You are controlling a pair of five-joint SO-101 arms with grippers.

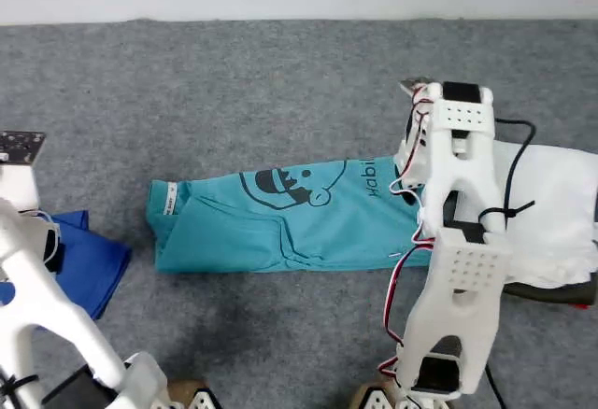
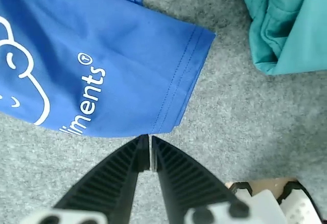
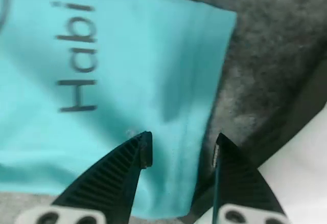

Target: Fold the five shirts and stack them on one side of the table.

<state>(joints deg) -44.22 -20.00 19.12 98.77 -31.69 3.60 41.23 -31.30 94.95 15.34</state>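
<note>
1. Teal shirt (image 1: 280,218) lies part-folded on the tabletop (image 1: 280,82); my right tool (image 3: 182,150) gapes over its hem.
2. Closed and empty, my left tool (image 2: 150,150) sits beside the blue shirt (image 2: 102,55).
3. Next, I judge: pinch hem, fold across.

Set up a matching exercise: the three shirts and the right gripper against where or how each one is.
Things:
1. teal shirt
2. blue shirt
3. white shirt
4. right gripper

Places or states:
A. open, over a teal hem
B. heaped past the teal shirt's lettered end
C. a long band lying between the other two shirts
D. just ahead of the shut left gripper

Pairs: 1-C, 2-D, 3-B, 4-A.
</note>
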